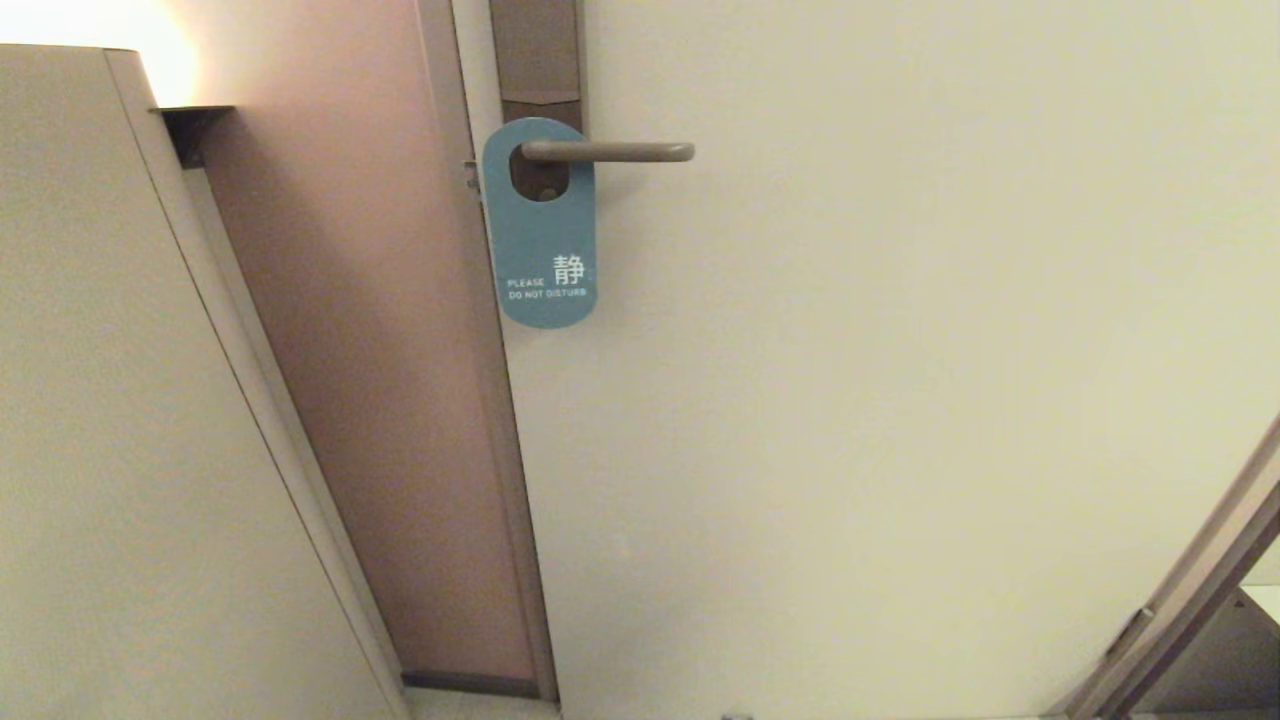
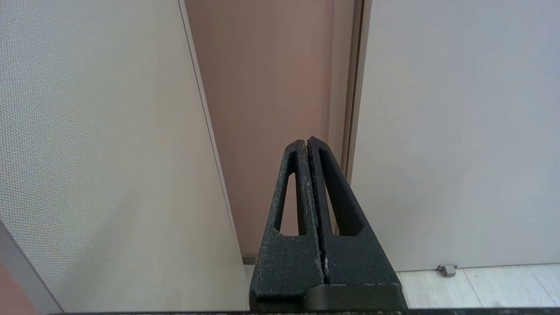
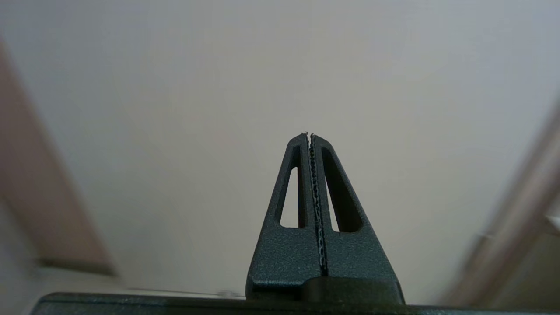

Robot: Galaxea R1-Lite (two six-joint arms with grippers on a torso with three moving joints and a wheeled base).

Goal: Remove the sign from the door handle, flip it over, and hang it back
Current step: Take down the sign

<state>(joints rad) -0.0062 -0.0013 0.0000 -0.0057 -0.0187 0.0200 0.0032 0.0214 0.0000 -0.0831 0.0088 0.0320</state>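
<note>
At the far left stands a pale wall panel [image 1: 110,400], and beside it a pinkish-brown strip of wall [image 1: 380,400] runs down to the floor. The left gripper [image 2: 307,141] shows only in its own wrist view, its two black fingers pressed flat together with nothing between them; it points at that pinkish strip, with the pale panel to one side of it and the cream door [image 1: 900,400] to the other. A small doorstop [image 2: 446,270] sits on the pale tiled floor [image 2: 481,286] at the foot of the door, off to the side of the gripper and apart from it.

Further right in the head view, the sign [image 1: 541,240] hangs on the door handle [image 1: 610,152], blue-grey face outward with white "PLEASE DO NOT DISTURB" lettering, the lever passing through its oval hole. Neither gripper appears in that view, so both are away from the sign.

The right gripper [image 3: 309,134] is likewise fully closed and empty, its toothed inner edges meeting, facing bare door surface. A brownish door frame [image 1: 1190,590] slants at the far right.
</note>
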